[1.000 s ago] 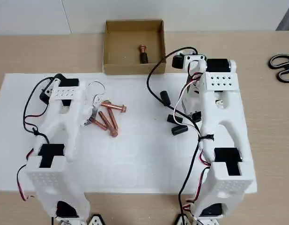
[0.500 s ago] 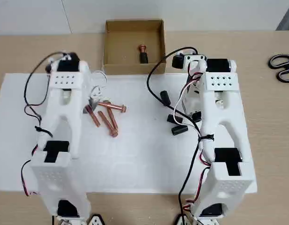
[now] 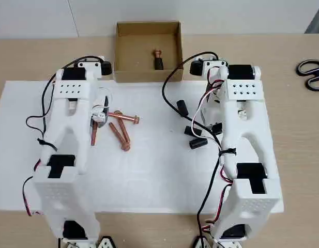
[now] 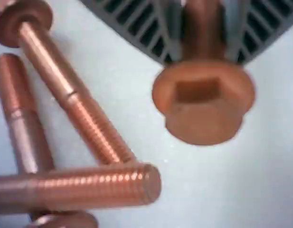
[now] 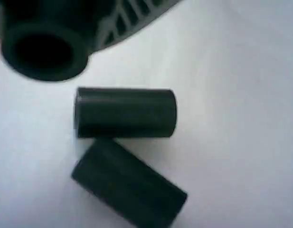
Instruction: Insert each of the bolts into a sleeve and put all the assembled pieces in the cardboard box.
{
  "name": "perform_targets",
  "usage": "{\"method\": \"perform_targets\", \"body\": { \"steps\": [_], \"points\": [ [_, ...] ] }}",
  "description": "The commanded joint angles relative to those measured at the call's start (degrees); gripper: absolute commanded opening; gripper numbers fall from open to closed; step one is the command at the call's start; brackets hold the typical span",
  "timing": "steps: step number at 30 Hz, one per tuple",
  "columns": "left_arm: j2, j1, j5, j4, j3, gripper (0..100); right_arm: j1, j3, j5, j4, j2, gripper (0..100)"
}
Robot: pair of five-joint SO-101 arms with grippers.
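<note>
A wooden table [image 3: 293,155], seen from above, carries a white sheet [image 3: 149,175] on which two white arms stand side by side: the left arm [image 3: 66,129] toward 9 o'clock, the right arm [image 3: 247,129] toward 3 o'clock. The cardboard box [image 3: 129,51], open-topped, sits on the table at 12 o'clock, at the sheet's far edge. It contains one assembled piece [image 3: 158,59], a bolt seated in a dark sleeve, lying near the box's middle. Black-handled scissors [image 3: 312,74] lie at 2 o'clock, well apart from the sheet. The left tool [image 3: 100,118] is clenched on a copper bolt [image 4: 203,102], shank between the jaws and flanged head protruding; the bolt points toward 6 o'clock. Three loose bolts [image 3: 123,128] lie in a touching cluster just at 3 o'clock of that tool. The right tool [image 3: 215,125] grasps a black sleeve [image 5: 42,50], seen end-on. Two further sleeves [image 5: 125,113] lie close together on the sheet at 9 o'clock of it. A fourth sleeve [image 3: 182,107] rests alone toward 11 o'clock.
</note>
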Motion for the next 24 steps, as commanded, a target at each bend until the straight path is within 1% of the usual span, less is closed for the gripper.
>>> {"method": "perform_targets", "body": {
  "steps": [1, 5, 13, 20, 24],
  "points": [
    [-0.62, -1.05, -2.73, -2.46, 0.92, 2, 0.22, -0.26, 0.26, -0.13, -3.82, 0.3],
    [-0.62, -2.55, -3.16, -5.36, 2.59, 7, 0.22, -0.26, 0.26, -0.13, -3.82, 0.3],
    [-0.62, -2.90, -3.16, -12.48, 8.22, 7, 0.22, -0.26, 0.26, -0.31, -3.65, 0.3],
    [-0.62, -3.08, -3.08, -14.68, 9.27, 7, 0.22, -0.26, 0.26, -0.31, -3.56, 0.3],
    [-0.88, -3.25, -2.90, -14.15, 9.27, 7, 0.22, -0.26, 0.26, -0.31, -3.56, 0.3]
  ]
}}
